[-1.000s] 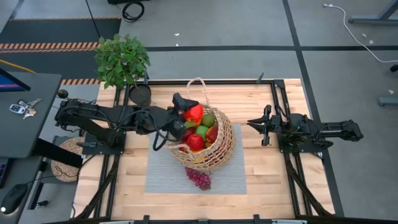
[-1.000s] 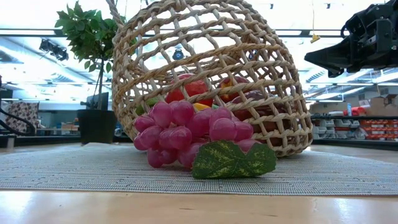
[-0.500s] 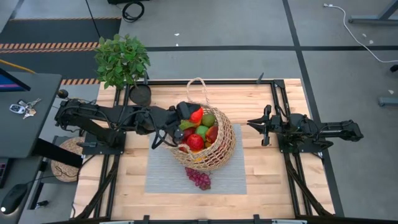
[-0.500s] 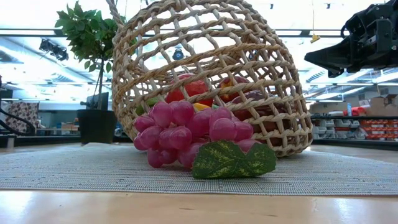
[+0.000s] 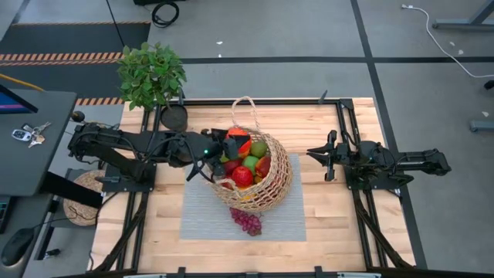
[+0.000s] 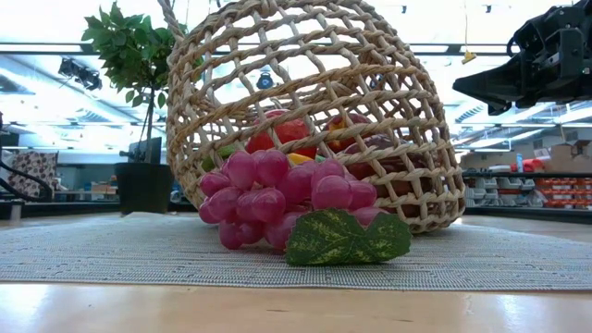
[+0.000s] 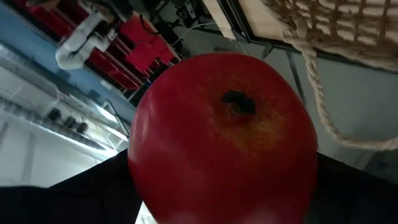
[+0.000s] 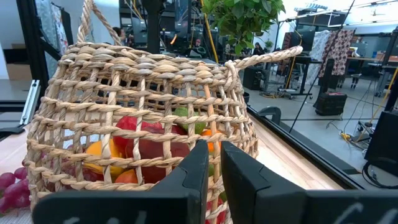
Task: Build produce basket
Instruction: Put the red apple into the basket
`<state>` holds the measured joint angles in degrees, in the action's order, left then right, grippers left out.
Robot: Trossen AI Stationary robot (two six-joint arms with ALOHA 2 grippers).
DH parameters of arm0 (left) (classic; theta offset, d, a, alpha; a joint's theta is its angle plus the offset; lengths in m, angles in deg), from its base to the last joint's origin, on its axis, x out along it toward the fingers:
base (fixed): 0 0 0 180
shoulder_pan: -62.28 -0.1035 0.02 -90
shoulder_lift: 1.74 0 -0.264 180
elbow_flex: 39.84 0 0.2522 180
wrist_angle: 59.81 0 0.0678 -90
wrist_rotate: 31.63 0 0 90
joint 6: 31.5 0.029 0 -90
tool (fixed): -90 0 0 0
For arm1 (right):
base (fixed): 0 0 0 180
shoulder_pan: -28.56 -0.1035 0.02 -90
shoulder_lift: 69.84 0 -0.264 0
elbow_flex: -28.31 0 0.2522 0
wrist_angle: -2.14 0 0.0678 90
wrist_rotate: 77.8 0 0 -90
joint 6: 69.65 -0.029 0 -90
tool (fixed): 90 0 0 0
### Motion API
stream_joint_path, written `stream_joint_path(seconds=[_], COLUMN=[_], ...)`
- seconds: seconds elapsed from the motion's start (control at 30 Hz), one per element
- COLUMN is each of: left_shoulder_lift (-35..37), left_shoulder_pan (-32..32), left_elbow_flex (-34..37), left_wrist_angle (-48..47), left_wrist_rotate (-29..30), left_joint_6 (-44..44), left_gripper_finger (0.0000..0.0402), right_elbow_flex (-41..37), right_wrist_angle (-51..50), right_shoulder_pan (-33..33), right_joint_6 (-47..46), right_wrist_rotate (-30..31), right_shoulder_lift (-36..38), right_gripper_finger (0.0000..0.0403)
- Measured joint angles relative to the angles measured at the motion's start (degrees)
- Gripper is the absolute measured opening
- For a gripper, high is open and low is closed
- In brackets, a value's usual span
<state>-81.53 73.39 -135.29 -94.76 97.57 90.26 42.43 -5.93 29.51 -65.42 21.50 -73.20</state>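
The tan wicker basket (image 5: 272, 185) stands on the grey mat (image 5: 202, 222), leaning, with its mouth toward the far left. It holds several pieces of produce: red apples, a green pear, orange ones. Purple grapes with a leaf (image 6: 277, 194) lie on the mat against the basket's near side. My left gripper (image 5: 235, 142) reaches in from the table's left, over the basket's far left rim, shut on a red apple (image 7: 224, 137). My right gripper (image 5: 312, 154) rests shut at the right, clear of the basket (image 8: 124, 93). My left gripper pinches the red apple (image 5: 244, 146) between its two fingers, which come nearly level from the table's left, slanting a little down. The apple is lifted clear above the produce at the basket's mouth. Its dimpled end (image 7: 239, 102) faces back toward the wrist. The fingers show over the apple from above.
A leafy plant (image 5: 152, 73) in a black pot (image 5: 174, 117) stands at the far left corner. The basket's thin handle (image 5: 247, 104) loops toward the far edge. Bare wood lies along the near edge and to the right of the mat.
My left gripper has rolled about its own pointing line while staying in place over the basket's rim. The red apple has turned with it, and more of the gripper now covers the apple from above. The basket, grapes and right arm have kept still.
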Motion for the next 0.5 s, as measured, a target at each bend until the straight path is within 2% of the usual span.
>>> stream_joint_path(seconds=[0.33, 0.4, 0.5], left_shoulder_lift=[0.00, 0.00, 0.00], left_shoulder_pan=[0.00, -0.04, -0.09], left_elbow_flex=[0.00, 0.00, 0.00], left_wrist_angle=[-0.04, -0.11, -0.13], left_wrist_rotate=[0.00, 0.01, 0.00], left_joint_6=[1.31, -3.50, -17.34], left_gripper_finger=[0.0335, 0.0335, 0.0335], right_elbow_flex=[0.00, 0.00, 0.00], right_wrist_angle=[0.01, 0.01, 0.00], right_shoulder_pan=[0.01, 0.01, 0.00], right_joint_6=[0.00, 0.00, 0.00], right_wrist_rotate=[0.01, 0.00, 0.00], right_shoulder_lift=[0.00, -0.01, -0.01], right_gripper_finger=[0.0050, 0.0050, 0.0050])
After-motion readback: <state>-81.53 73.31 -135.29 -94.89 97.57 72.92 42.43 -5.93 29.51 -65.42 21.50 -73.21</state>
